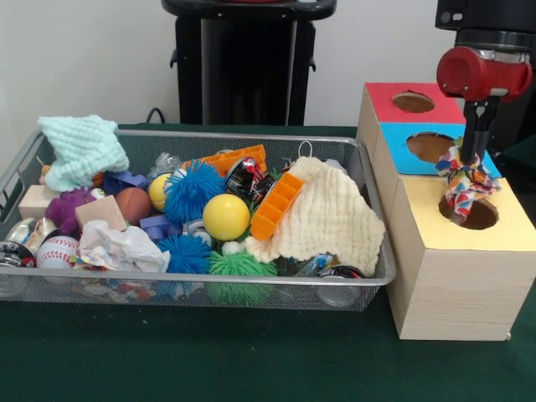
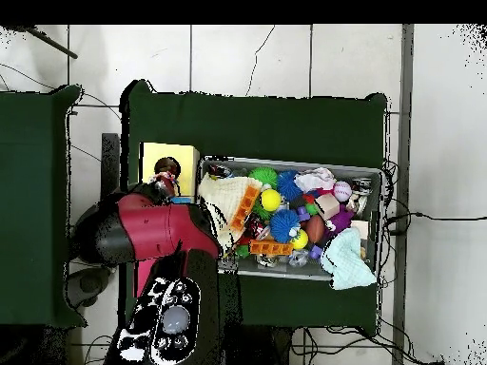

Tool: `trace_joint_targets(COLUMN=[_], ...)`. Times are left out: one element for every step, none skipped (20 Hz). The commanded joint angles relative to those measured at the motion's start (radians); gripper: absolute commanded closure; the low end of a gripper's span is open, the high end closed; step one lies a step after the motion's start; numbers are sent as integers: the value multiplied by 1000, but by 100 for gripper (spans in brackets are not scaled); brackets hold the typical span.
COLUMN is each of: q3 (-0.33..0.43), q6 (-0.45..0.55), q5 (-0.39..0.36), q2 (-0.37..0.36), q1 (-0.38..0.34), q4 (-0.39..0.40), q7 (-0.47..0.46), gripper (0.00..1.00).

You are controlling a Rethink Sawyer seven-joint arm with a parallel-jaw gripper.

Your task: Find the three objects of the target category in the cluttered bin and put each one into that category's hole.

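tool: the tool (image 1: 469, 164) hangs from the red and black arm (image 1: 484, 71) over the yellow-topped part of the box, closed on the top of a multicoloured patterned cloth (image 1: 463, 186)
cloth: crumpled, with red, blue, yellow and white patches; its lower end dangles at the rim of the yellow hole (image 1: 469, 213), partly inside it
box: a wooden box (image 1: 452, 280) just right of the bin in the front view, with three round holes in a row, topped red (image 1: 414, 101), blue (image 1: 429, 146) and yellow
surface: a dark green table (image 1: 209, 356); the overhead view shows a pale tiled floor (image 2: 247, 57) around it and a white wall stands behind in the front view
bin: a wire mesh bin (image 1: 251, 289), packed full
clutter: a cream knitted cloth (image 1: 331, 219), a mint green cloth (image 1: 82, 146), an orange plastic block (image 1: 276, 206), a yellow ball (image 1: 226, 217), spiky blue balls (image 1: 193, 190), a spiky green ball (image 1: 241, 266), a baseball (image 1: 57, 249), crumpled white paper (image 1: 124, 248), wooden blocks (image 1: 100, 212)
in the way: the cream knitted cloth lies over things in the bin's corner nearest the box
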Motion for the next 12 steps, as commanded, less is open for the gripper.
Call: trace_joint_targets(q3=[8,11,10,11,13,15,17,17,17,18,20,22], q6=[81,77,84,89,93,96,95,94,89,84,80,70], q5=[57,60,62,64,67,69,71,73,73,74,75,76], q2=[15,13,10,7,4,2,1,3,5,6,7,9], q1=[-4,-6,-5,-6,-7,-7,-8,-8,-9,-10,-12,-14], q4=[-35,-33,-36,-38,-39,-41,-43,-45,-42,-41,-39,-36], q7=[245,243,241,239,236,234,231,230,228,226,224,222], gripper=[100,100,100,100,100,100,100,100,100,100,100,100])
